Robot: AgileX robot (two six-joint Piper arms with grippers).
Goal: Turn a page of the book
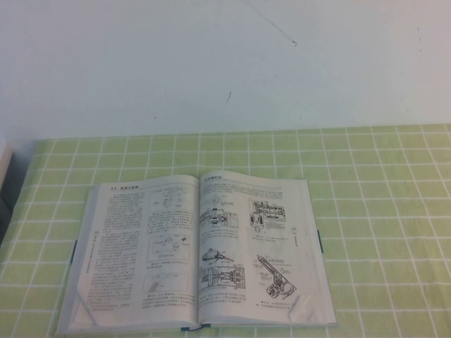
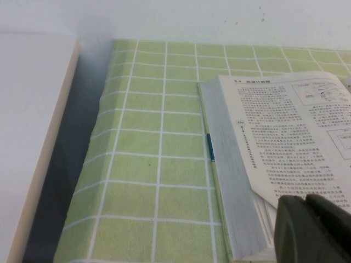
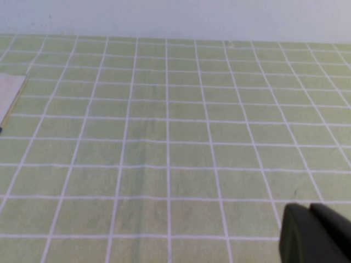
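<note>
Seemingly shut, empty, both pincers hover: left pincer [image 2: 315, 230] beside the book [image 1: 197, 253], right pincer [image 3: 318, 233] apart.

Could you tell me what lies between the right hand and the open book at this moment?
Only bare green checked tablecloth: the right wrist view shows the right hand far from the book. The left hand is beside the book.

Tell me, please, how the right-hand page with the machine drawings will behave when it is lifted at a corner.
The page looks thin, so it would probably bend and flop. Its lower corner seems creased, so it may lift first. The book looks thick, likely heavy enough to stay. Left end effector is near the book; right end effector over bare cloth.
</note>
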